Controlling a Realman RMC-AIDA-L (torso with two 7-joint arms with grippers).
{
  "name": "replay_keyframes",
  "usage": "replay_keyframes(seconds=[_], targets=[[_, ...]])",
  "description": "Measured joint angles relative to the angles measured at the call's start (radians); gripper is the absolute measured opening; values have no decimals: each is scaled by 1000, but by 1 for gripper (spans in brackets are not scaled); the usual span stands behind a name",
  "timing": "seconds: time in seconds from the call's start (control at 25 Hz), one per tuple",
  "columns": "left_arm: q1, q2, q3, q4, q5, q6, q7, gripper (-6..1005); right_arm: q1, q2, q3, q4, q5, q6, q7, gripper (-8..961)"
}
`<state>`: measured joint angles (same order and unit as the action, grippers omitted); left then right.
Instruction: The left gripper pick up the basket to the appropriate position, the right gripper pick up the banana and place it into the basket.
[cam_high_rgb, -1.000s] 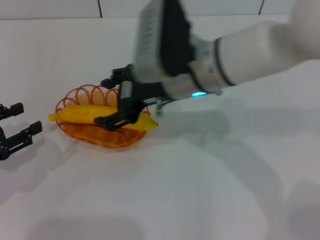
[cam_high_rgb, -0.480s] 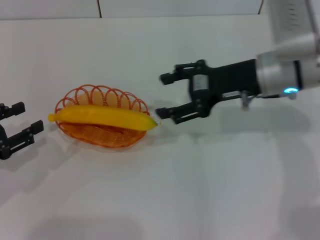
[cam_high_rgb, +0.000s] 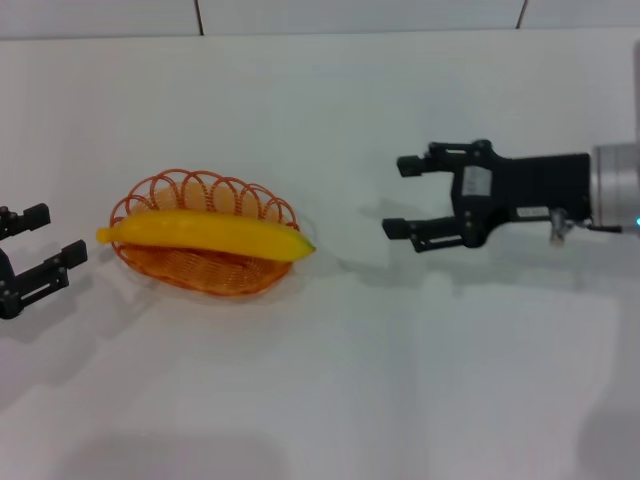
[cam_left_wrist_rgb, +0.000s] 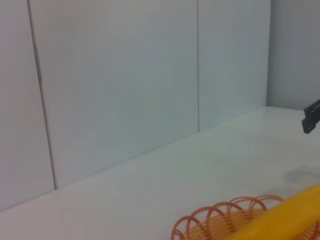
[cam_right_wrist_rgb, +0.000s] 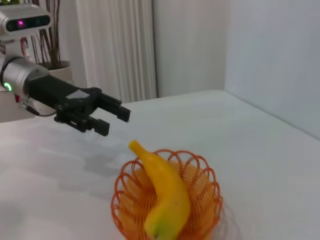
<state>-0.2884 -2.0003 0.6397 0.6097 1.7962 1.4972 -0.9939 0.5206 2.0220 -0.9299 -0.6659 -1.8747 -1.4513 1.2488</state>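
The yellow banana (cam_high_rgb: 205, 232) lies lengthwise in the orange wire basket (cam_high_rgb: 195, 268) on the white table, left of centre; its ends overhang the rim. My right gripper (cam_high_rgb: 398, 196) is open and empty, well to the right of the basket. My left gripper (cam_high_rgb: 40, 240) is open and empty at the far left, just beside the basket and apart from it. The right wrist view shows the banana (cam_right_wrist_rgb: 165, 192) in the basket (cam_right_wrist_rgb: 205, 200) with my left gripper (cam_right_wrist_rgb: 114, 119) beyond. The left wrist view shows part of the basket rim (cam_left_wrist_rgb: 220, 215) and banana (cam_left_wrist_rgb: 285, 217).
The white table (cam_high_rgb: 330, 380) is bare around the basket. A pale panelled wall (cam_high_rgb: 300, 15) runs along its far edge. White curtains and a potted plant (cam_right_wrist_rgb: 52, 45) stand behind my left arm in the right wrist view.
My right gripper has let go of the banana, which stays in the basket, and has drawn back to the right, open. The left gripper and basket have not moved.
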Motion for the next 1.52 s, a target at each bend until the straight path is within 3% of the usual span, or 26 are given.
replay_keyframes(seconds=[0.6, 1.52], targets=[[33, 22, 8, 9, 17, 13, 23, 658, -27, -21, 29, 38, -30, -14, -15, 852], [1, 14, 1, 31, 27, 22, 25, 658, -69, -28, 86, 40, -57, -80, -60, 849]])
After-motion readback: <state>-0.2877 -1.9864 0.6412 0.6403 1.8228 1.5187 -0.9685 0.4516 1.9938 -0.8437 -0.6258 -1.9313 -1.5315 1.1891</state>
